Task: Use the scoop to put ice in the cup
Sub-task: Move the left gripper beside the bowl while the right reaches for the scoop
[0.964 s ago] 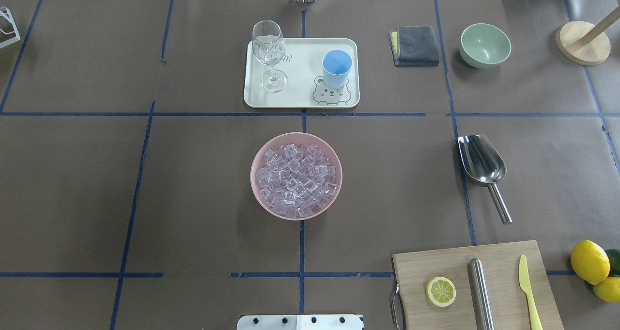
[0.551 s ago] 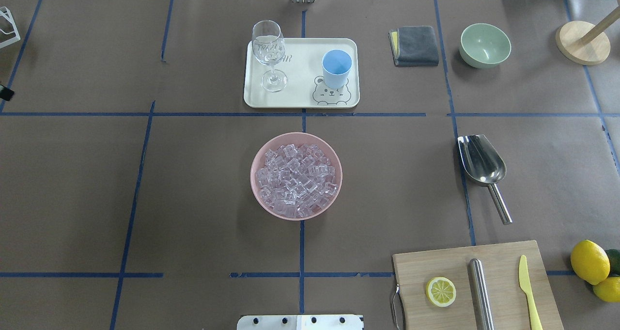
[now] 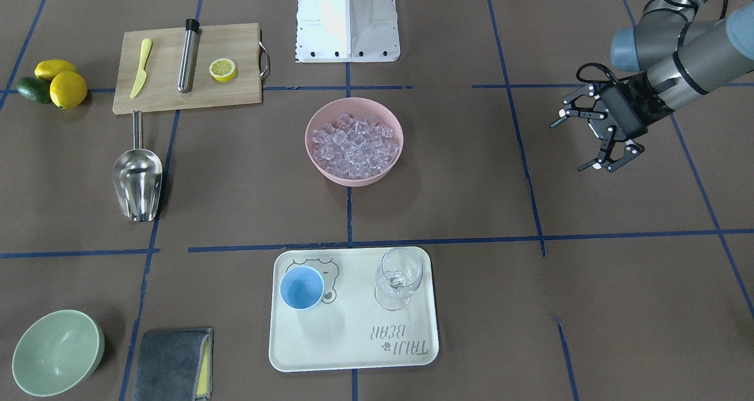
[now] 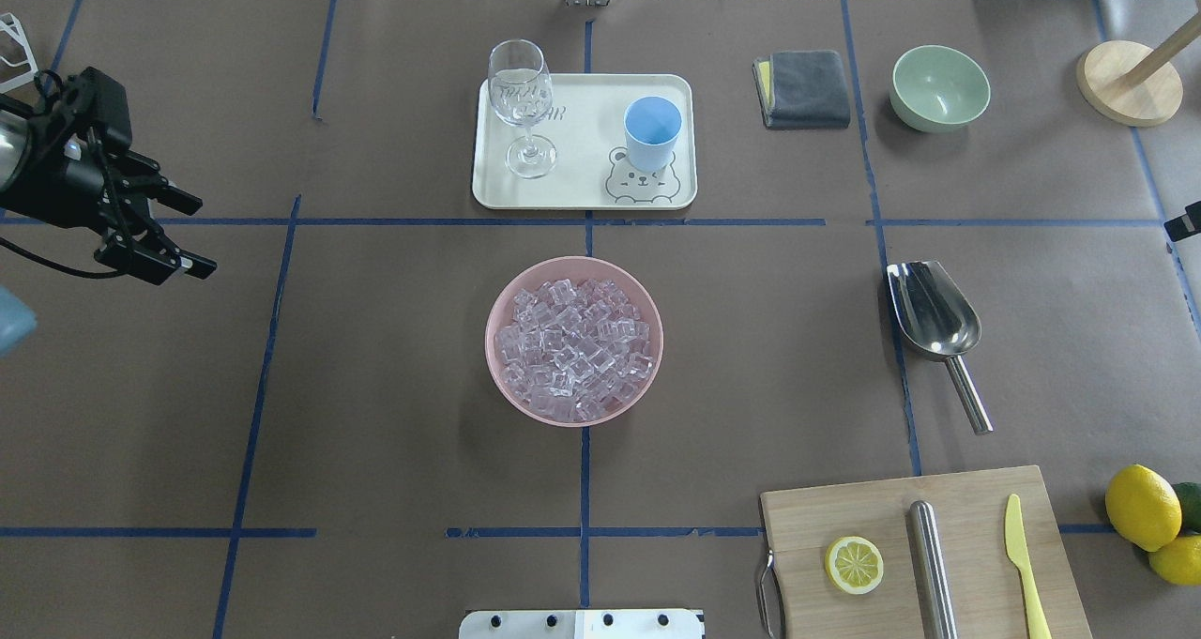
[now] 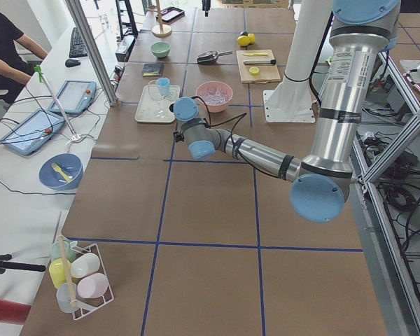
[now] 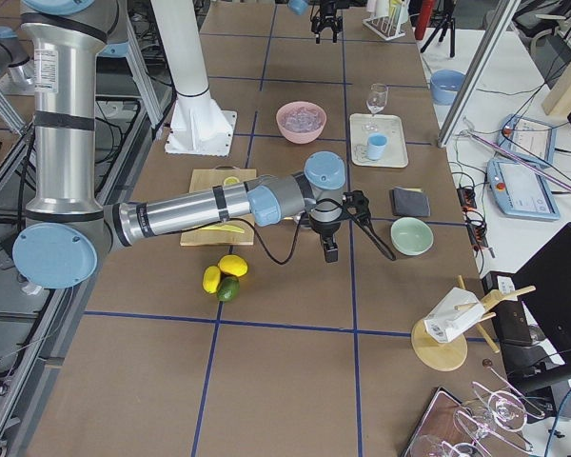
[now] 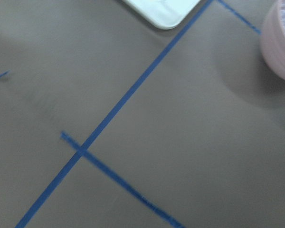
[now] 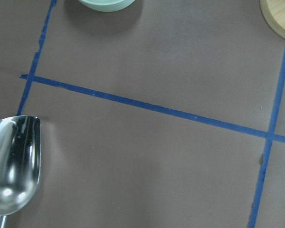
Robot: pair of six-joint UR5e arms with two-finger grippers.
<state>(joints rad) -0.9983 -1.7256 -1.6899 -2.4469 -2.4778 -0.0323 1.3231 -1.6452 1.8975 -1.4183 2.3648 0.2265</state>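
The ice fills a pink bowl at the table's middle. The light-blue cup stands upright on the cream tray beyond it. The steel scoop lies on the table at the right, handle toward the robot, and also shows in the right wrist view. My left gripper is open and empty, above the table far left of the bowl. My right gripper hovers right of the scoop. It is open.
A wine glass stands on the tray's left. A grey cloth and a green bowl sit at the back right. A cutting board holds a lemon slice, a steel cylinder and a yellow knife. Lemons lie at the right edge.
My left arm has come into the overhead view from the left edge, gripper open. A dark tip of the right arm now shows at the right edge. Nothing on the table has moved.
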